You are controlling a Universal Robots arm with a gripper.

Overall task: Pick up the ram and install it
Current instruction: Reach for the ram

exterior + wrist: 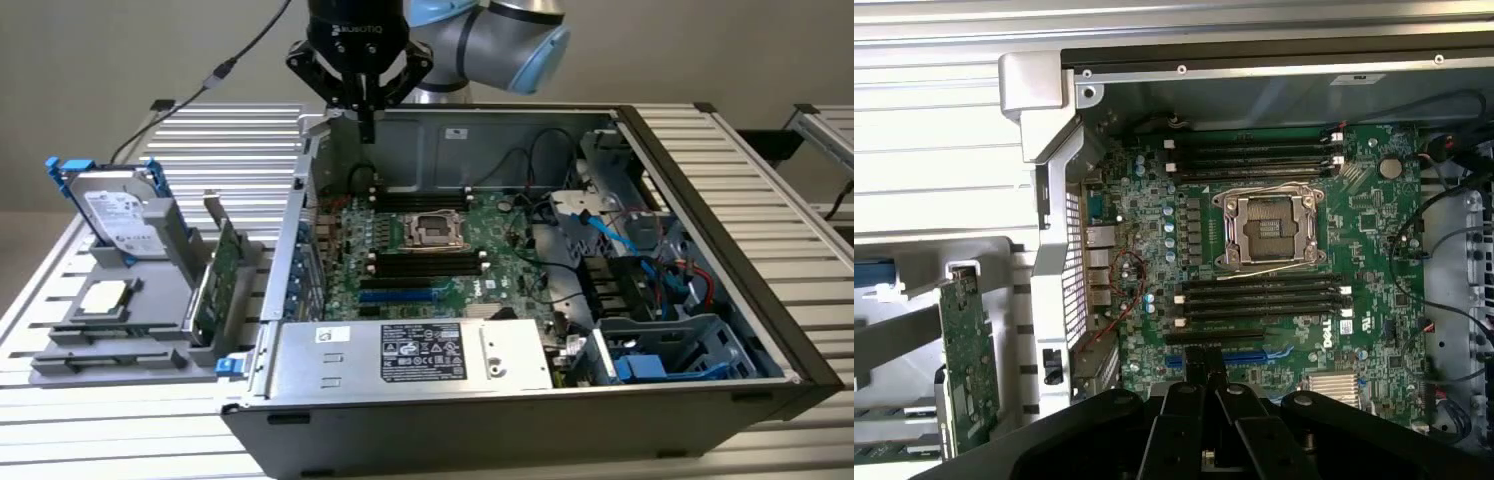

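a black two-fingered gripper (367, 130) on a grey-and-blue robot arm (514, 35) hangs over an open dark grey metal computer case (534, 430), above the case's far corner on the exterior view's left. its fingers (1194, 372) point down into the case and are pressed together, tip to tip.

inside the case lies a green motherboard (505, 242) with a square metal processor socket (434, 228) at its middle. one bank of long black plastic memory slots (427, 263) runs along the near side of the socket and a second bank (424, 190) along the far side. in the wrist view, the gripper's tips sit over the motherboard just past the near bank, beside a blue slot (1249, 357).

a silver power supply box with a black label (414, 352) fills the case's near edge.

outside the case, against its wall on the exterior view's left, a grey plastic rack (100, 350) holds a silver hard drive standing upright (118, 212) and a green circuit card with a metal bracket (214, 285), set on edge.

the long, narrow green ram stick cannot be told apart with certainty: whether it stands in that rack beside the card or sits in a slot is not clear. case and rack rest on a slatted metal table (747, 150).
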